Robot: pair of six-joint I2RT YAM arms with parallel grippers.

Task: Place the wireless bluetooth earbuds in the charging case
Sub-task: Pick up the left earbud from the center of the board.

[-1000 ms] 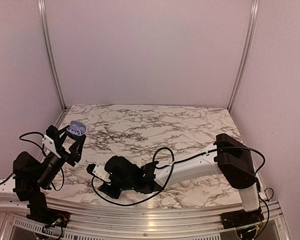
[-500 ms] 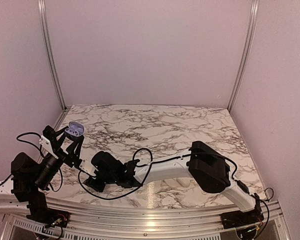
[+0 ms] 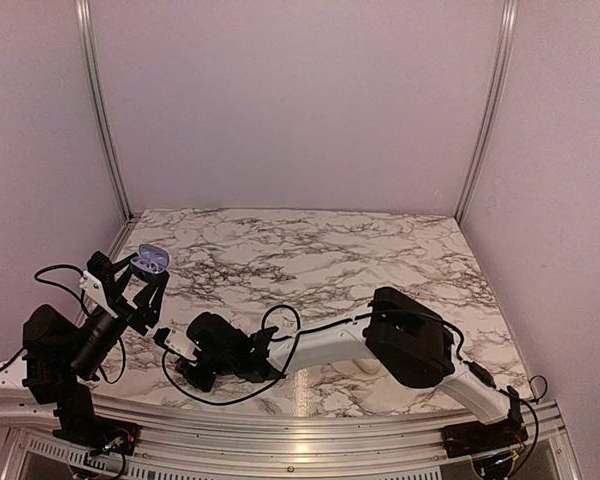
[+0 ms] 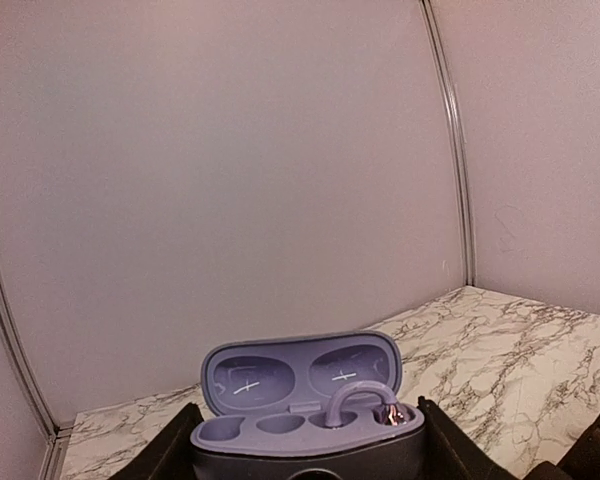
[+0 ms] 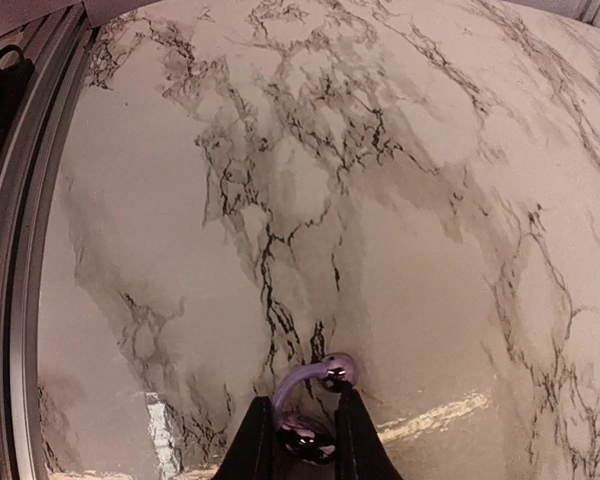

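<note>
My left gripper (image 3: 140, 275) is shut on the charging case (image 3: 152, 260) and holds it up above the table's left edge. In the left wrist view the case (image 4: 305, 425) is open, lid upright, lavender inside. One earbud (image 4: 365, 405) with a lavender hook sits in its right wells; the left wells are empty. The left gripper's black fingers (image 4: 170, 452) flank the case. My right gripper (image 5: 303, 440) is shut on the other earbud (image 5: 310, 412), a shiny dark bud with a lavender hook, down on the marble. In the top view the right gripper (image 3: 172, 340) is just right of and below the case.
The marble table (image 3: 360, 260) has an aluminium rail along its near edge (image 3: 310, 425) and left side (image 5: 20, 250). Pale walls and two metal corner posts (image 3: 100, 110) close the back. The right arm's black cable (image 3: 280, 315) loops over the table.
My right arm has swung left across the table's front, bringing the gripper down to the earbud on the table. My left gripper has shifted slightly with the case.
</note>
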